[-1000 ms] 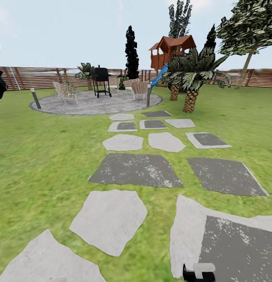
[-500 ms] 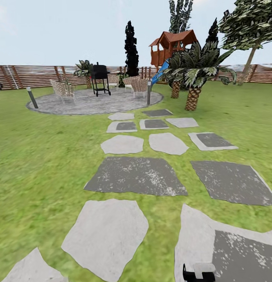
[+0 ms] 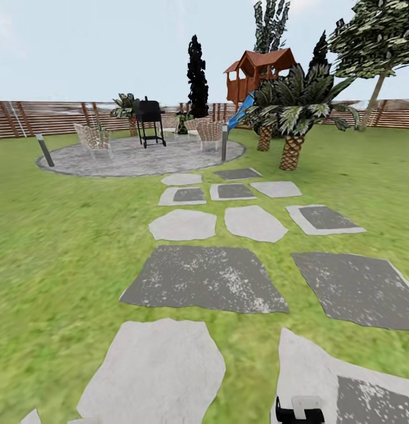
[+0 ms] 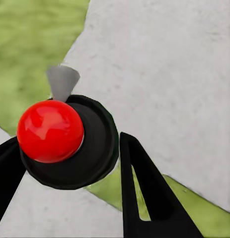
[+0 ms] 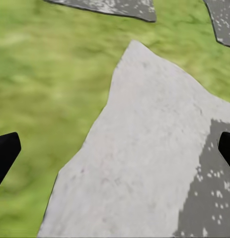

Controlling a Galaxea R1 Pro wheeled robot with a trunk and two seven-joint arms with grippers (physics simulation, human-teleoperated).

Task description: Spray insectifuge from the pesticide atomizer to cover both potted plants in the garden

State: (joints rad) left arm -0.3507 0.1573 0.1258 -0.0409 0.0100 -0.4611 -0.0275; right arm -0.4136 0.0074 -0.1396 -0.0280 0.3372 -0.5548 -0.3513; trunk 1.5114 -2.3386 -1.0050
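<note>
i carry the atomizer (image 4: 65, 141) pinched in my left fingers (image 4: 144, 193) for spraying; right fingers (image 5: 5, 153) spread, crossing stepping stones (image 3: 205, 278).

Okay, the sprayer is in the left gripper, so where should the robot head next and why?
Probably keep rolling forward along the stepping stones toward the paved round. The left gripper holds the atomizer, but no small potted plants are identifiable yet, only lawn and stones nearby.

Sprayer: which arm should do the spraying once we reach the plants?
Left, probably. The left gripper is already shut on the sprayer, red knob and black body sitting between its fingers. The right gripper is open and empty above a stepping stone.
</note>
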